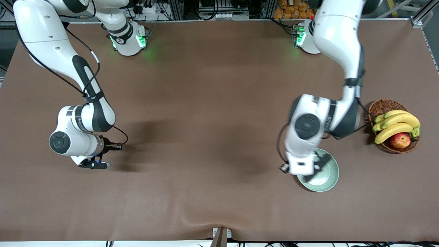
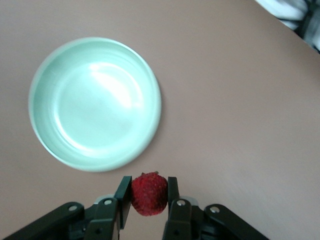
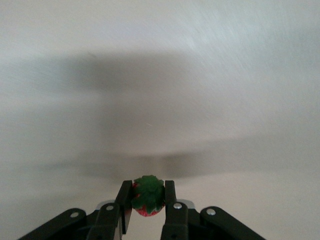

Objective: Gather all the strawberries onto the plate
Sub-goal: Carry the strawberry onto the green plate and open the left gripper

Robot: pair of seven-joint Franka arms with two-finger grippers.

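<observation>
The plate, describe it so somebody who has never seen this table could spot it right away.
Start at the wicker basket of bananas and an apple at the left arm's end of the brown table. Beside it, nearer the front camera, lies the plate, partly under the left gripper, which holds a strawberry. It is round, shallow, pale mint green and empty, unlike the brown, fruit-filled basket.

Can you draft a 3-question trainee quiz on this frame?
1. True or false: the mint-green plate already holds a strawberry.
2. What does the left gripper hold?
A) strawberry
B) apple
C) banana
3. Fill in: the right gripper is shut on a ____, green top showing.

Key: 1 false, the plate is empty. 2 A, the left gripper is over the table beside the plate. 3 strawberry.
</observation>
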